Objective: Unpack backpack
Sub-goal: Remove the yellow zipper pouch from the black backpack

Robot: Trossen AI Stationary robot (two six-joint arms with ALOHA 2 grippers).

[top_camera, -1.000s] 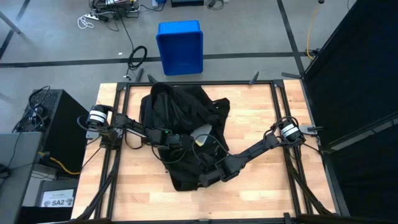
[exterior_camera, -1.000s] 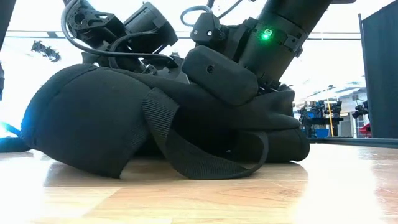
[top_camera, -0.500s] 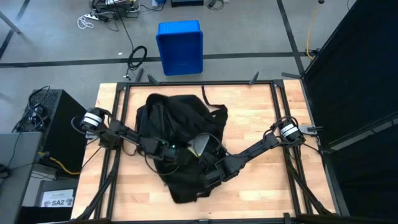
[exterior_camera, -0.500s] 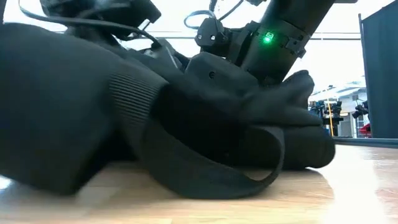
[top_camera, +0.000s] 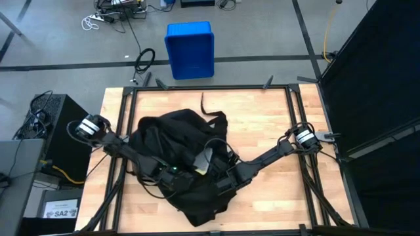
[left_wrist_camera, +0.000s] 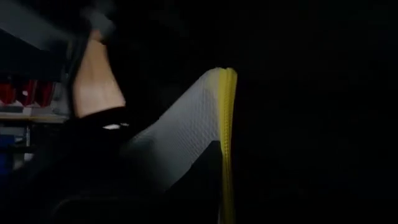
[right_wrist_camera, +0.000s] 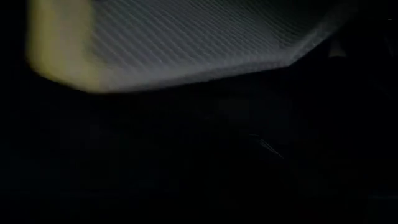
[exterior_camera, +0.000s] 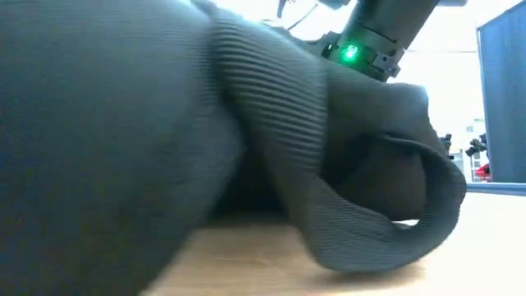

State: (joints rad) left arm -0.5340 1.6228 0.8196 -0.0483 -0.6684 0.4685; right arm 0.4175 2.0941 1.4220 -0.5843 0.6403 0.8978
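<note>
Two arms meet over the backpack (top_camera: pixel 176 134), which lies crumpled on the wooden table (top_camera: pixel 262 111), reaching from mid-table toward the near edge. On your left, the left gripper (top_camera: pixel 172 176) is buried in the black fabric at the pack's near-left part; its fingers are fully closed, but you cannot tell from any view what, if anything, they pinch. Its wrist camera shows a grey mesh panel with yellow edging (left_wrist_camera: pixel 205 118) inside the dark pack. Centre: that same pale panel (top_camera: pixel 203 159) shows at the bag's opening. A black strap (exterior_camera: pixel 362 222) loops in front of the low camera. On your right, the right gripper (top_camera: pixel 220 185) sits in the fabric just beside the opening; its finger state cannot be made out. Beyond the table stands a blue bin (top_camera: pixel 189 49).
</note>
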